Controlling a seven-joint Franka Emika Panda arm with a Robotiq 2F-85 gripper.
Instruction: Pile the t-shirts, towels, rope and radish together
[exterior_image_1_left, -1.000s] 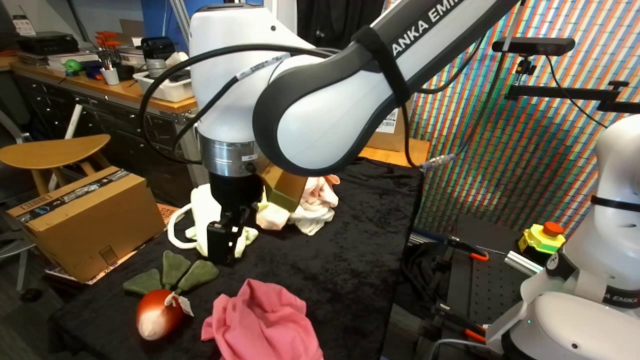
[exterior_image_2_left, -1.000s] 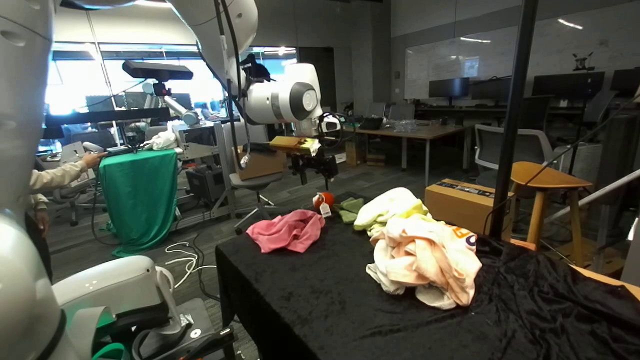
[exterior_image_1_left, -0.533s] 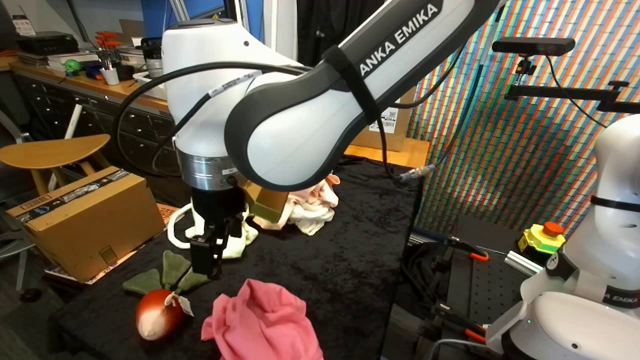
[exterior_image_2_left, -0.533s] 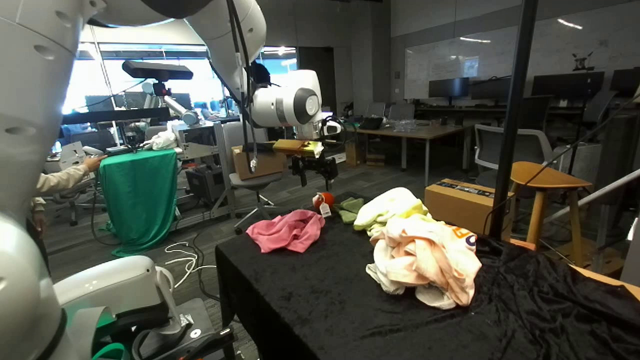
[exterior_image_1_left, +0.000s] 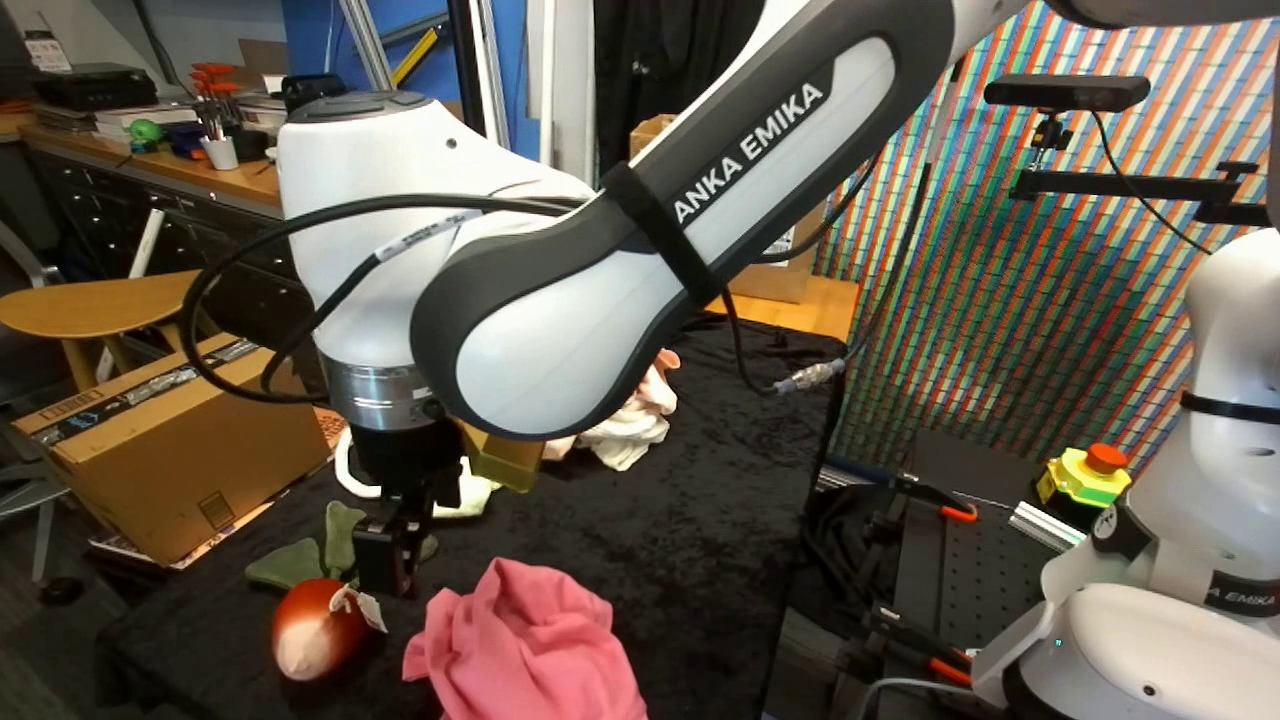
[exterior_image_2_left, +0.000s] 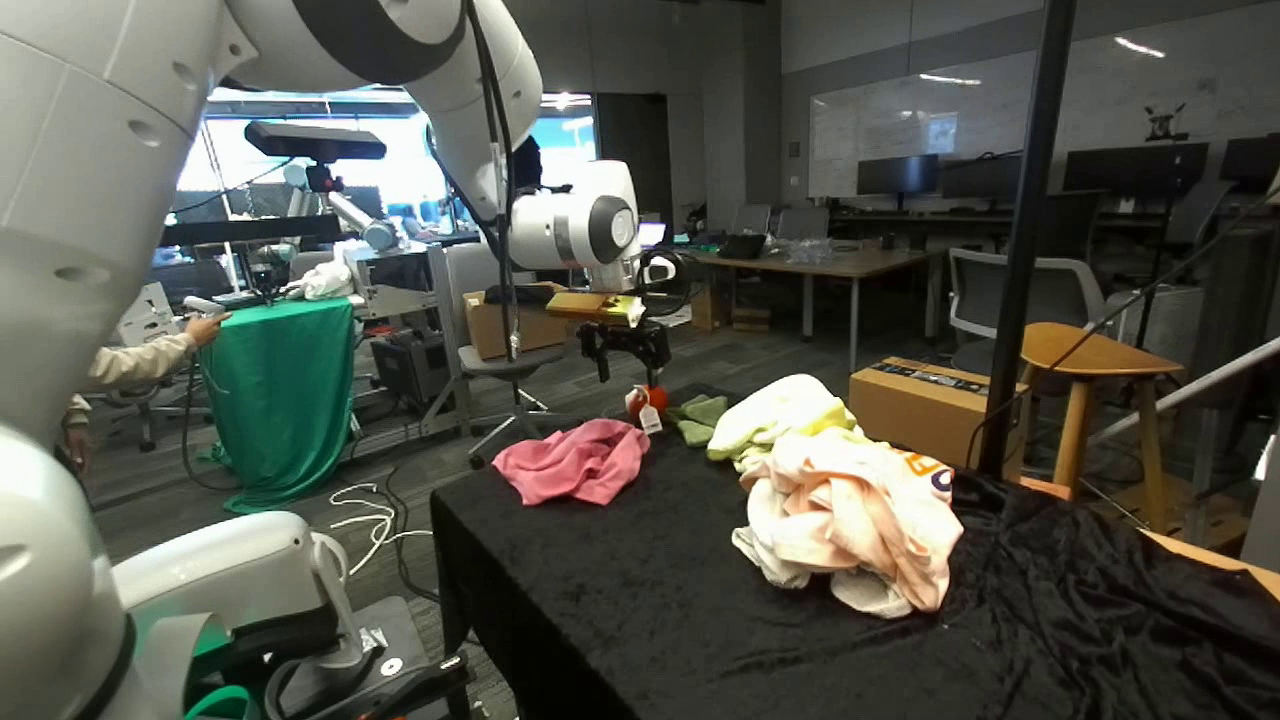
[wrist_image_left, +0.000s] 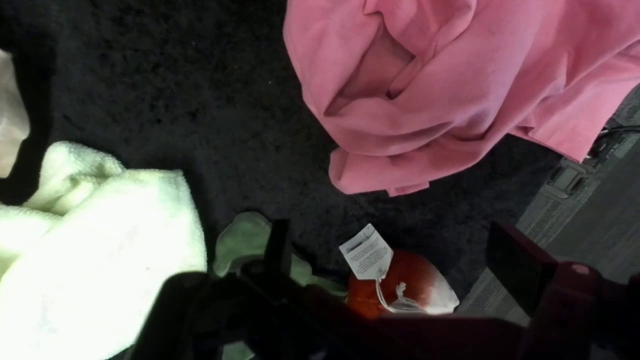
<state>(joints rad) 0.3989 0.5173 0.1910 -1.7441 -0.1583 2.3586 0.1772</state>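
Hanging over the black-covered table (exterior_image_2_left: 640, 610), the gripper (wrist_image_left: 389, 245) has its two fingers (wrist_image_left: 517, 267) spread wide apart, with a broad gap between them. Nearest to it is the radish (wrist_image_left: 420, 271), red with a white tip, which in the wrist view shows below the gripper and between the fingers; whether they touch it, the pictures do not settle. A white label (wrist_image_left: 367, 252) is tied to the radish by a thin cord, and its green leaves (wrist_image_left: 243, 240) spread out below one finger, which hides part of them in that view. Also near the gripper lies the pink cloth (wrist_image_left: 440, 110), rumpled into a heap and apart from the radish. The other way from the gripper, just past the leaves, is a pale yellow-green towel (wrist_image_left: 110, 245), bunched up. In an exterior view, a white loop (exterior_image_1_left: 345, 468) sticks out beside the towel and runs behind the gripper; whether it is rope I cannot tell. Farther from the gripper, beyond the towel, sits a crumpled peach cloth (exterior_image_2_left: 850, 500) with orange and dark print, and a greyish-white cloth (exterior_image_2_left: 875, 595) shows at its lower edge. Well away from the gripper, past the table's edge, a cardboard box (exterior_image_2_left: 920, 410) stands near a wooden stool (exterior_image_2_left: 1095, 350).
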